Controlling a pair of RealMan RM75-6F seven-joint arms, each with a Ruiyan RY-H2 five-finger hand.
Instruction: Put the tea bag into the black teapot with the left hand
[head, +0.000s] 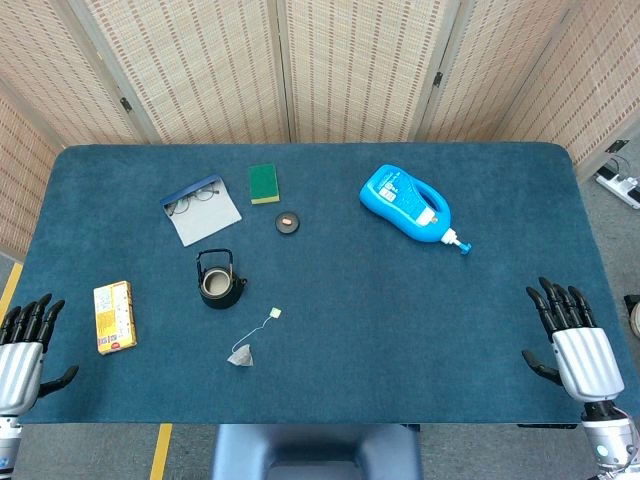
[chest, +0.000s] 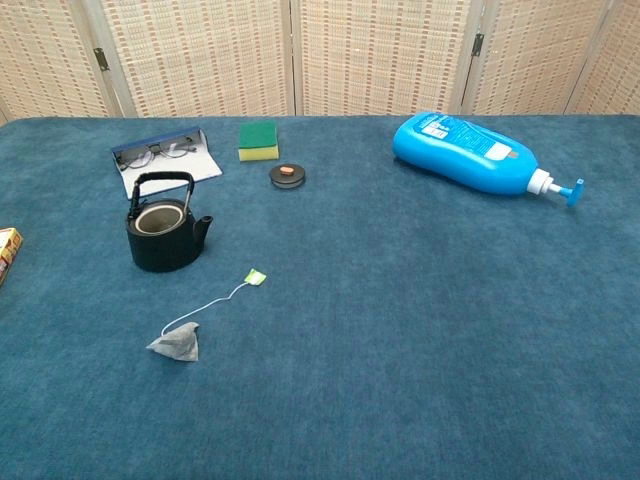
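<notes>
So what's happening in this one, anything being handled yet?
Nothing is held yet. The left hand and right hand both rest open at the near corners of the blue table. The grey tea bag with string and tag lies flat just in front of the small black teapot, whose lid is off, the round black lid lying farther back. The job hasn't started.

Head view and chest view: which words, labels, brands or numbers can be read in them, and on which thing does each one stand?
No text can be read in either view.
Blue bottle: a white label with print, too small and blurred to read.
Yellow box: printed markings, too blurred to read.
Tea bag: its green-yellow tag shows no legible print.
Green sponge, black teapot, small black lid: no text visible.
</notes>
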